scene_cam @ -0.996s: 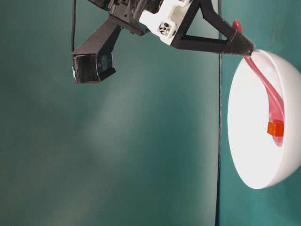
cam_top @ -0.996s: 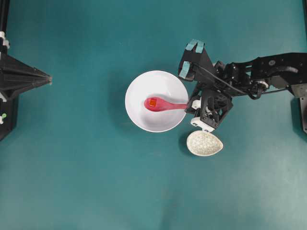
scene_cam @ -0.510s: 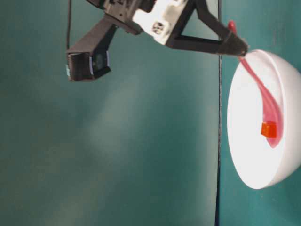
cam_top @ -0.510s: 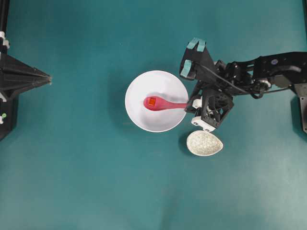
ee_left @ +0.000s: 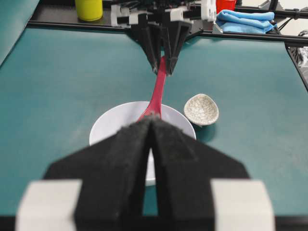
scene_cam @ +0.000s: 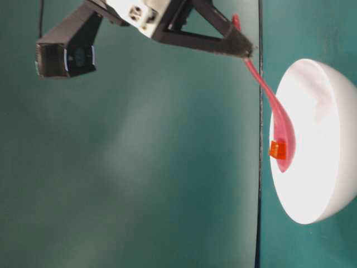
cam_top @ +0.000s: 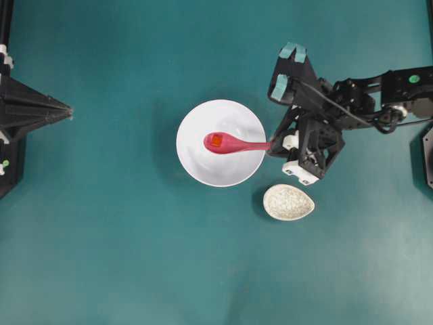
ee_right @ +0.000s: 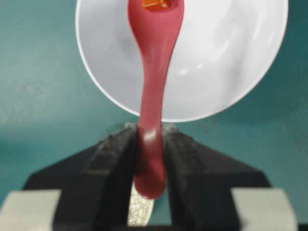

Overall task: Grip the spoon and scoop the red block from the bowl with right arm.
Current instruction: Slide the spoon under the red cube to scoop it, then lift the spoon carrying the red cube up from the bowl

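Spoon scoop [ee_left: 153,113] hidden behind left pincer [ee_left: 150,126] in left wrist view.
Bowl [scene_cam: 321,145] cut off at right edge, table-level view; speckled dish [ee_right: 140,211] mostly masked by right pincer [ee_right: 150,144].

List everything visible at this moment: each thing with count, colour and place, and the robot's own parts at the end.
bowl: one, white, middle of the table.
spoon: one, pink, handle held by the right gripper, scoop above the bowl.
red block: one, red-orange, in the spoon's scoop.
small dish: one, speckled beige, on the table right of the bowl.
table: one, teal.
yellow cup: one, at the far edge, left wrist view.
blue cloth: one, at the far edge, beside a partly hidden red thing.
right gripper: one, black, shut on the spoon handle.
left gripper: one, black, shut, at the left edge.
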You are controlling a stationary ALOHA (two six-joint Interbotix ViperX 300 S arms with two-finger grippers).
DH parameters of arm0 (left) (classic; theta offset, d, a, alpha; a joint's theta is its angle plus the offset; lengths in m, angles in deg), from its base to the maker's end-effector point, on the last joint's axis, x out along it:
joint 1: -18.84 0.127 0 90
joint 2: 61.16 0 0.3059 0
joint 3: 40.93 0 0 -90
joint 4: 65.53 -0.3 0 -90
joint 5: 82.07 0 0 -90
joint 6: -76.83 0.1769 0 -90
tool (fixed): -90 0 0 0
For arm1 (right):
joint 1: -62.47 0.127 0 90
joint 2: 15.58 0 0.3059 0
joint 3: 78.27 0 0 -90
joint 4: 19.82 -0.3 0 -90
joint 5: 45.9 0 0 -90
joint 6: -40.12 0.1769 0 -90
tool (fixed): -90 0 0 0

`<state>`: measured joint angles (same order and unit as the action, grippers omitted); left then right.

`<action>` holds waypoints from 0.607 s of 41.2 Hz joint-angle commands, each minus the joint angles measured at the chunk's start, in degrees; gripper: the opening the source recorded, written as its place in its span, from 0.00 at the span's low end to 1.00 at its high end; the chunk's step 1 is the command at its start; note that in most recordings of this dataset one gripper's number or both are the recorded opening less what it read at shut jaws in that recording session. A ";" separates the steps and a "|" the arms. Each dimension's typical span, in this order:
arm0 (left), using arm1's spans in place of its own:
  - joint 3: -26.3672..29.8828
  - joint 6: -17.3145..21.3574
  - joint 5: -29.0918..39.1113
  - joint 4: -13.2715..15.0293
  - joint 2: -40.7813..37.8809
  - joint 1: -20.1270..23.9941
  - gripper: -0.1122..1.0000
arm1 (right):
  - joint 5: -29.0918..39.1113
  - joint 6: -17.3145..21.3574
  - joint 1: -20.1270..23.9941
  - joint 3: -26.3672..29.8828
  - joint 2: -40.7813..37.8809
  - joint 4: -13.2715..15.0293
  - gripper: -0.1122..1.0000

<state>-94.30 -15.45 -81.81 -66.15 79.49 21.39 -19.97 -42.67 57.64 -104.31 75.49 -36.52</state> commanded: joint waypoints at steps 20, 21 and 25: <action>1.93 0.00 -0.62 -0.18 -0.09 0.09 0.10 | 2.55 -0.09 0.18 5.01 6.33 0.00 0.33; 1.93 0.00 -0.62 -0.18 -0.09 0.09 0.10 | 2.81 -0.09 0.18 5.27 6.33 0.00 0.33; 1.93 -0.09 -0.62 -0.18 0.00 0.09 0.10 | 3.43 -0.09 0.18 5.98 6.33 0.00 0.33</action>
<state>-94.30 -15.45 -81.81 -66.15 79.57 21.39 -16.80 -42.67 57.73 -100.44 80.77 -36.52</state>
